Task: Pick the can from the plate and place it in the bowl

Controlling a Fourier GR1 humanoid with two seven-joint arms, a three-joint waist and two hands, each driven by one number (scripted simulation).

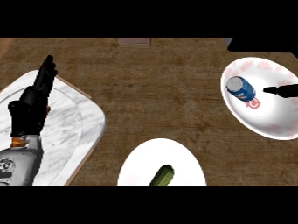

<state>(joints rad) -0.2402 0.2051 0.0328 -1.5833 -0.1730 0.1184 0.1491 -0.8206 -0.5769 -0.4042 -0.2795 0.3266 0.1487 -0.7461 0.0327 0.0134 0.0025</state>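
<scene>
Right hand comes in from the right edge, black, a finger or thumb tip showing, pointing left over the bowl's inside; tip sits just beside the can, a small gap between them, not touching. Much of that hand is cut off by the frame edge, so cannot tell if its fingers are spread or curled. Fingers of that hand show at the top right corner, beside a black object on the counter.

Can: blue with a grey top, some red on the label, lying tilted inside the white bowl, toward the bowl's left side. Bowl has a pink pattern round its rim and sits at the right of the brown wooden counter.

Left hand at the left, fingers straight and together, pointing up, holding nothing, resting above a white marbled tray; grey forearm below it.

White plate at bottom centre, well apart from the bowl, with a green vegetable lying on it, cut off by the lower edge.
</scene>
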